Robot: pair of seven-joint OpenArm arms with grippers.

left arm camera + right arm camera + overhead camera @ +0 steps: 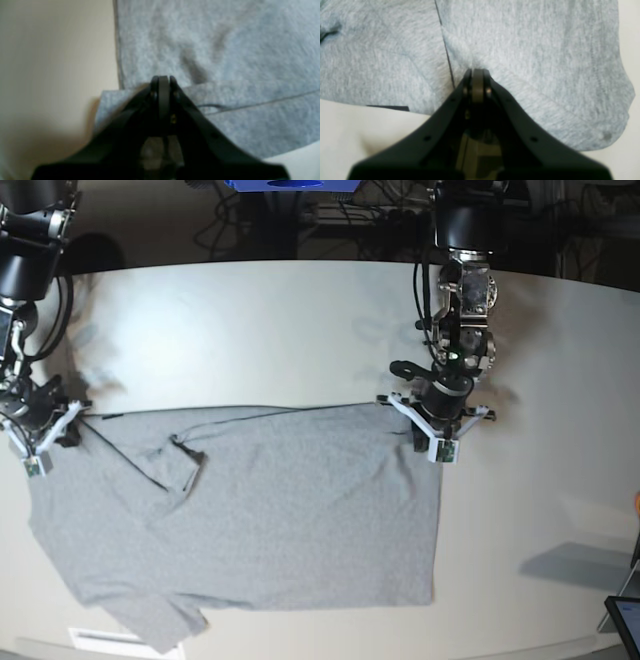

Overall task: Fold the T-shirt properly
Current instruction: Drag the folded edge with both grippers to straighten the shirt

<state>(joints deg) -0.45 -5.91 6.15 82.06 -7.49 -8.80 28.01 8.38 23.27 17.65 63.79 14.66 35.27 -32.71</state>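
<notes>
**Both hands pinch the shirt's far edge**

The T-shirt [250, 510] is spread out with its far edge held up off the table [300, 330], its long axis running side to side. The left hand [437, 438] is clamped on the shirt's far corner, at the hem end; the right hand [38, 445] is clamped on the far edge at the sleeve end. The rest of the shirt spreads nearward from both, so a fold would likely carry that edge toward the near edge.

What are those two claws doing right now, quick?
Left end effector: closed, pinching the T-shirt at its hem corner.
Right end effector: closed, pinching the T-shirt's fabric.
</notes>
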